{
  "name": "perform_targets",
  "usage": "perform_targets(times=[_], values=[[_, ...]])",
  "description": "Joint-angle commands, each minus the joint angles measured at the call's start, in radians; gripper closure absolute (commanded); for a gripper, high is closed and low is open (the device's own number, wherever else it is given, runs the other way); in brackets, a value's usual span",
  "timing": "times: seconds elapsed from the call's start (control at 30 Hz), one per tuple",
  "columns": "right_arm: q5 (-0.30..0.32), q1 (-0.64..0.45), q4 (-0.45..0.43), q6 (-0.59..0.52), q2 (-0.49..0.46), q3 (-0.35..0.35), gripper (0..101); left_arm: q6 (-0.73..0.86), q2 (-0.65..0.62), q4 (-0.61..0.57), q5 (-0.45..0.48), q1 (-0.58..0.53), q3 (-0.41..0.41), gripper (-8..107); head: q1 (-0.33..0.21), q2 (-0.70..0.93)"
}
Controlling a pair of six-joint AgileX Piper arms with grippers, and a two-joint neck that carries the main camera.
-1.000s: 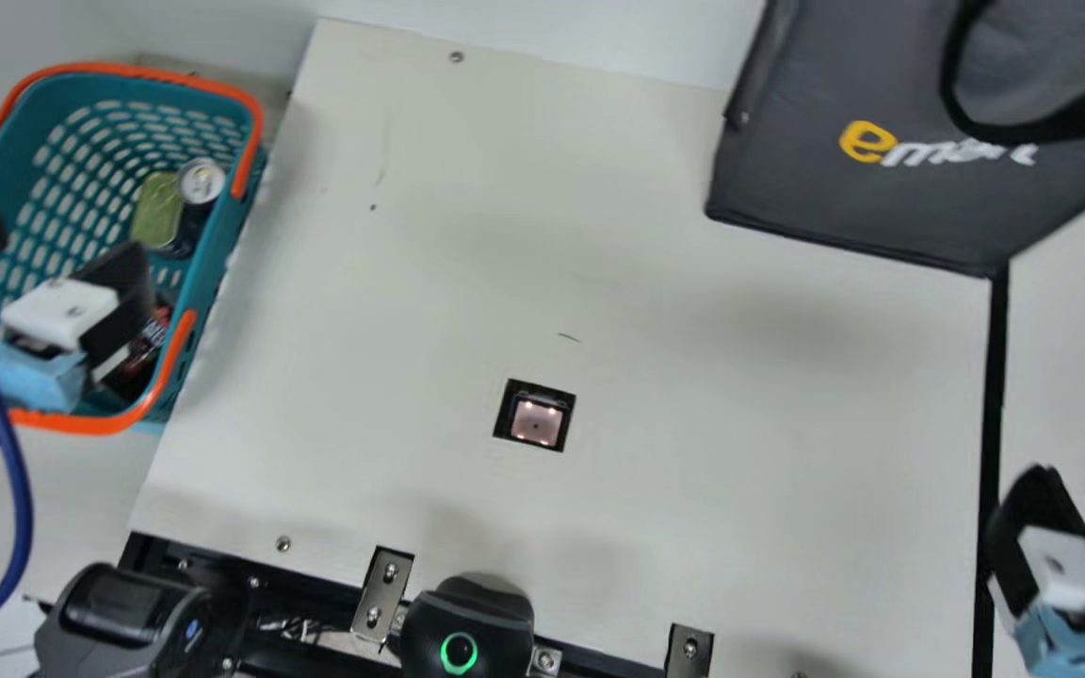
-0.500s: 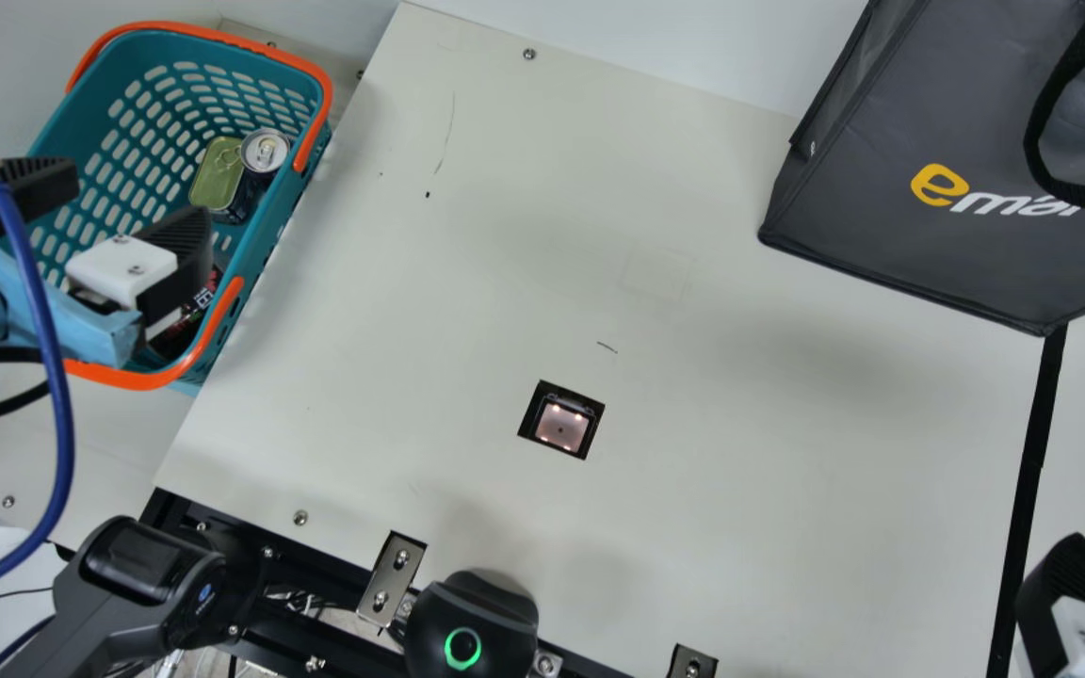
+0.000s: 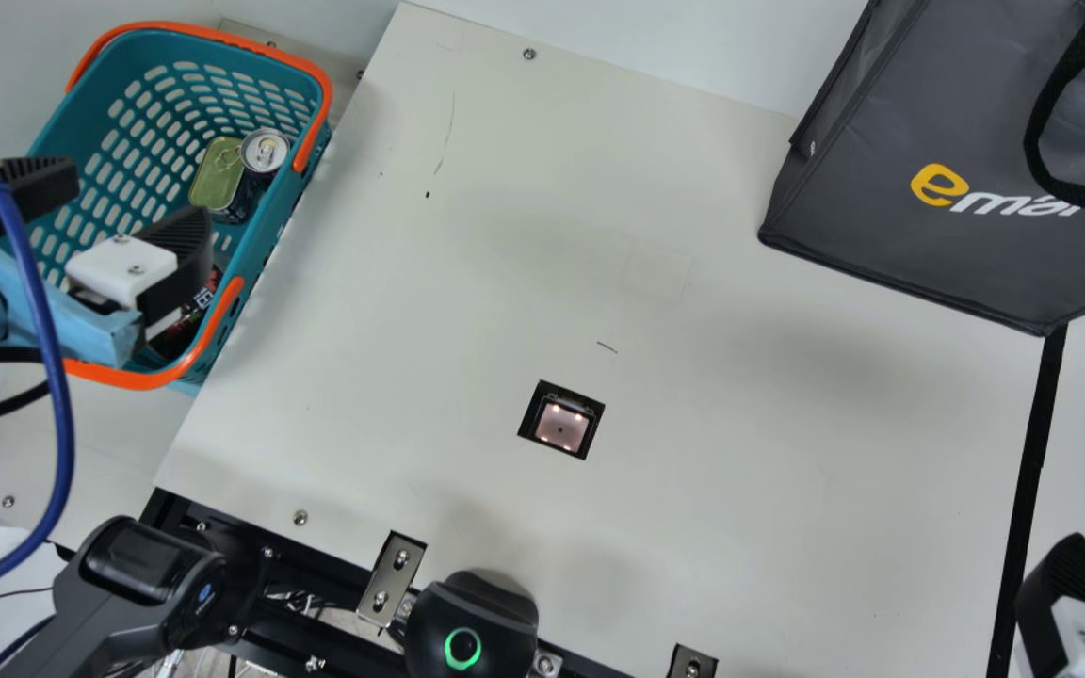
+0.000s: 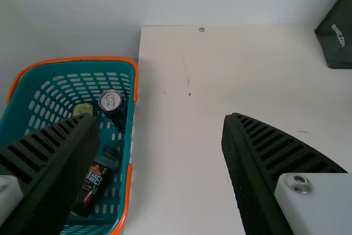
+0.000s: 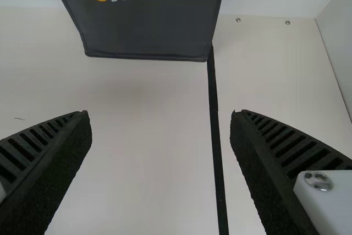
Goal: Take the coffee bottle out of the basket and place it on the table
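Note:
In the main view my left gripper (image 3: 136, 196) is open above the teal basket (image 3: 283, 212), at the left of the table (image 3: 467, 311). The dark coffee bottle (image 3: 186, 318) lies in the basket's near part, partly covered by a finger. In the left wrist view the open left gripper (image 4: 159, 122) has nothing between its fingers, and the coffee bottle (image 4: 92, 184) lies tilted inside the basket (image 4: 132, 136). My right gripper (image 3: 1081, 589) is at the main view's lower right corner; the right wrist view shows this gripper (image 5: 160, 116) open and holding nothing.
A can (image 3: 265, 153) and a green tin (image 3: 218, 174) are in the basket's far part. A dark grey bag (image 3: 957, 245) stands at the far right. A black device with a green ring (image 3: 472, 626) is at the table's near edge, beside metal brackets. A square scanner window (image 3: 561, 421) is set in the table.
The main camera has turned since the first picture, shifting the whole scene. Between the middle picture and now, nothing has visibly moved.

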Motion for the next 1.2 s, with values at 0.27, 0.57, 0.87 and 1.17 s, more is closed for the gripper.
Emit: perform_targets(times=[0.27, 0.57, 0.87, 1.17], values=[[0.0, 0.0, 0.0, 0.0, 0.0, 0.0, 11, -0.029, 0.015, 0.012, -0.014, 0.019, 0.0, 9, -0.026, 0.002], [0.0, 0.0, 0.0, 0.0, 0.0, 0.0, 11, -0.035, 0.026, 0.024, -0.023, 0.075, 0.016, 9, -0.026, 0.002], [0.0, 0.0, 0.0, 0.0, 0.0, 0.0, 11, -0.029, 0.04, 0.017, -0.031, 0.142, 0.038, 9, -0.026, 0.002], [0.0, 0.0, 0.0, 0.0, 0.0, 0.0, 11, 0.023, 0.06, -0.012, -0.055, 0.226, 0.072, 9, -0.026, 0.002]])
